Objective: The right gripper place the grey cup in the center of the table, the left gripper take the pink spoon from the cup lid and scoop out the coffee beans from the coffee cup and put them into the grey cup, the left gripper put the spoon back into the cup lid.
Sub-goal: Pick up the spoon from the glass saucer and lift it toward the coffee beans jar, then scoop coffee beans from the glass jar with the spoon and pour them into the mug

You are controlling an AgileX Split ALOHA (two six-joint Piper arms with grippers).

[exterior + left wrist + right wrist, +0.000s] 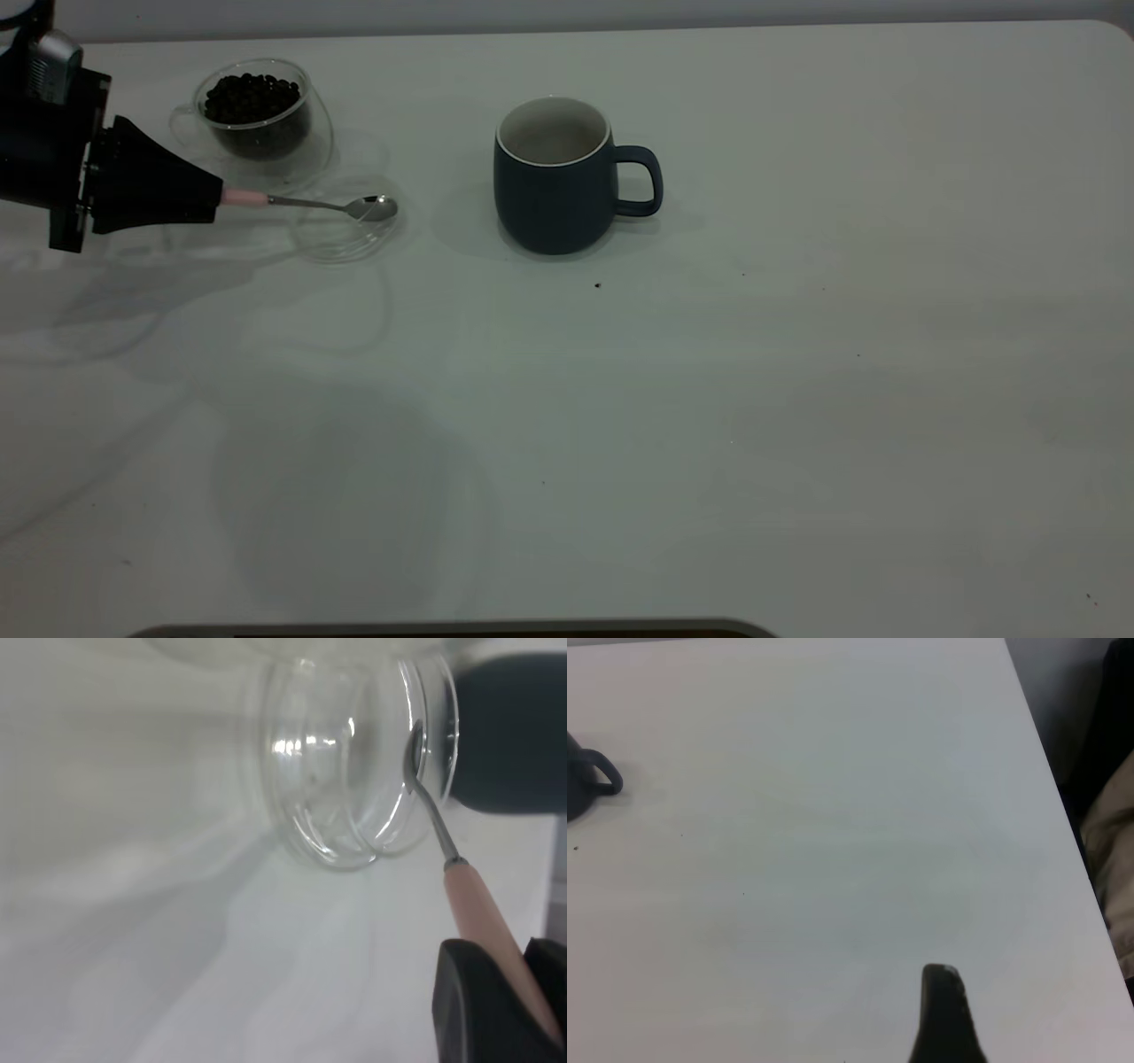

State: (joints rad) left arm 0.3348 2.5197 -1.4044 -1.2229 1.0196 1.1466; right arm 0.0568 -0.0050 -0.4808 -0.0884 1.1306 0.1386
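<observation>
At the far left of the worktop (797,399), the left hand (213,197) is clamped on the pale pink handle of the spoon (306,203), which lies level with its shiny bowl over the clear glass lid (341,241). Just beyond the lid stands the small glass cup (262,120), heaped with dark coffee beans (252,97). Near the middle, towards the far edge, the dark blue-grey mug (554,199) stands upright, white inside, its handle pointing right, well apart from the lid. From the left wrist, the spoon's thin metal neck and the lid's raised rim show close up, with the mug behind; the glass cup barely shows there. From the right wrist, only one finger (946,1014) of the right hand appears, so I cannot tell its state; the mug's handle shows far off.
</observation>
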